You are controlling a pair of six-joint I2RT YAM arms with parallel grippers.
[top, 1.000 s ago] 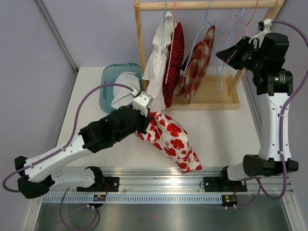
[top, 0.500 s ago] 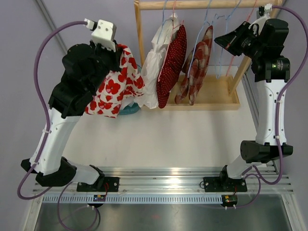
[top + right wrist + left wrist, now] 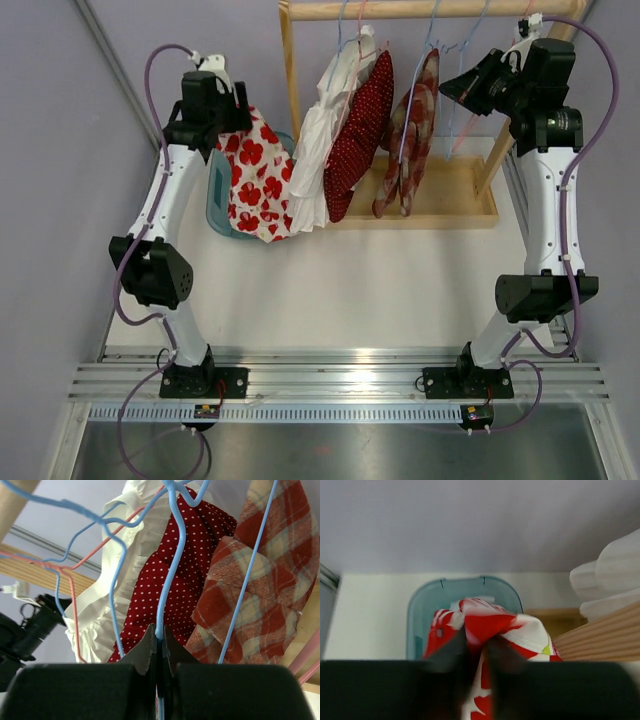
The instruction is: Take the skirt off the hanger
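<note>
Skirt, white with red flowers, is off its hanger; it hangs bunched from the left gripper at the far left, over the teal bin; its hem drapes across the bin's right rim. In the left wrist view the fingers are opening to let go of the cloth, bin directly below. Right gripper is clamped on the wire of a bare blue hanger, far right on the wooden rack. White, polka-dot and plaid garments hang between the two arms.

Judged step: removal done, drop-off in hand. The left jaws are already parting over the bin; next move likely calls for letting the cloth fall clear of the rim.

No brand, label or writing readable.
</note>
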